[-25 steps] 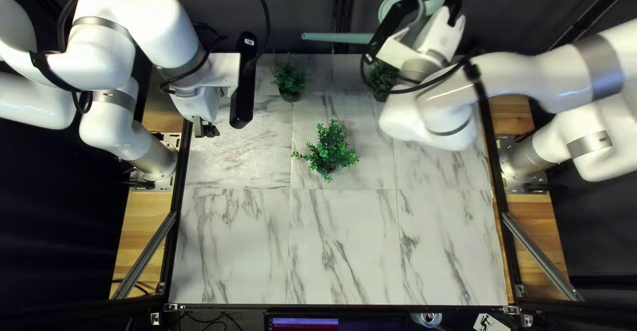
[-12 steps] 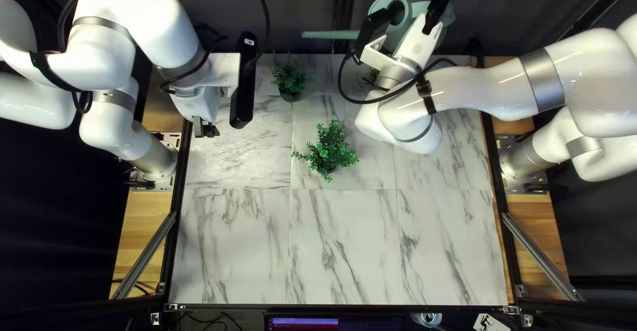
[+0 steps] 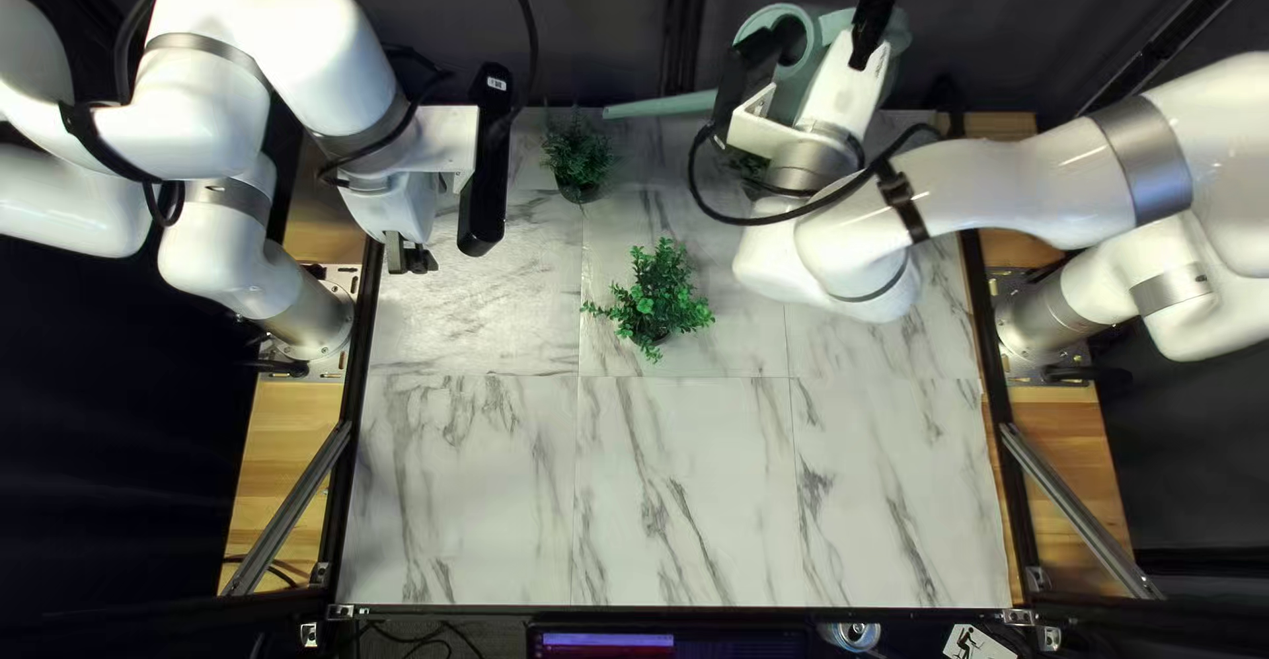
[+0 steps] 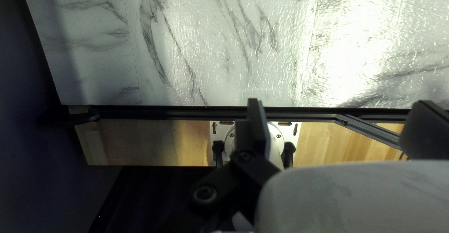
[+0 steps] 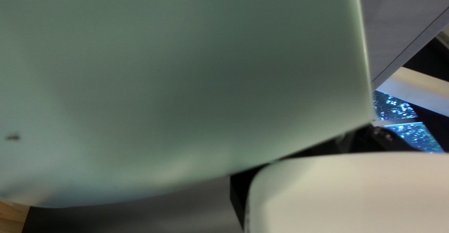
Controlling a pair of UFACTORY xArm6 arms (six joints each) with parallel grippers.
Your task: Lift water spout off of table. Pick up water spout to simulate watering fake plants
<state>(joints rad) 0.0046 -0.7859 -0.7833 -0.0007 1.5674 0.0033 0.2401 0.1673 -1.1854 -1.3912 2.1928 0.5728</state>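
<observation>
table (image 3: pixel 674 500): white marble tiles | curtain (image 3: pixel 991 5): dark, behind far edge | wood board (image 3: pixel 278 441): along table's left edge

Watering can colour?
The watering can is plain pale mint green, with no pattern; it shows best in the top left view.

Near half of the marble table (image 3: pixel 674 500): unobstructed. Centre: one plant (image 3: pixel 654 297) standing. Far edge: a second plant (image 3: pixel 577 156), with the spout (image 3: pixel 659 105) of the raised watering can (image 3: pixel 815 24) slanting above the gap beside it. Far right: spanned by the right arm (image 3: pixel 991 183). Far left corner: occupied by the left arm (image 3: pixel 248 54).
</observation>
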